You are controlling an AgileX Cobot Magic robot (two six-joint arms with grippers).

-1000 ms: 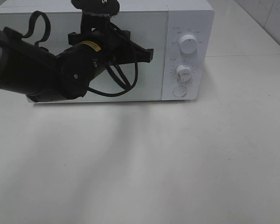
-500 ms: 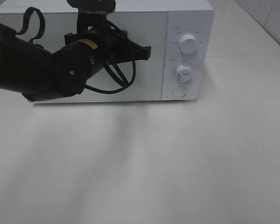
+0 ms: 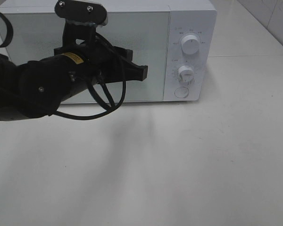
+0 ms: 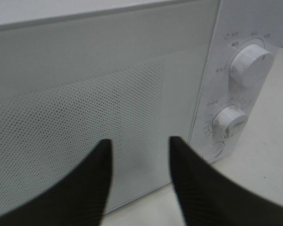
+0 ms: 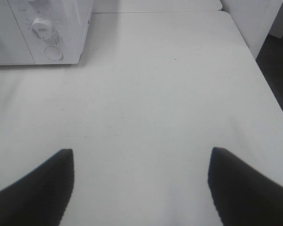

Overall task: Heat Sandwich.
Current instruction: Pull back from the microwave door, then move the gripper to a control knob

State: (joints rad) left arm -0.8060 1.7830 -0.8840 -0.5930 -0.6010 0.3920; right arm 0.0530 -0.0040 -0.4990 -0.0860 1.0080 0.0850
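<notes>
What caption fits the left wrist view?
Left gripper, parted and empty, facing the closed microwave door; upper knob and lower knob alongside.

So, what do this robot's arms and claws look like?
The left arm is bulky, rounded and black, with a small yellow label, loose black cables and a dark grey bracket on top. Both the left gripper and right gripper have black, tapered, finely textured fingers.

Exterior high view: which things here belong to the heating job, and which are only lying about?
Belong to the job: microwave, its closed door, upper knob, lower knob, round button, left gripper.
Only there: table.
The sandwich is not in view.
</notes>
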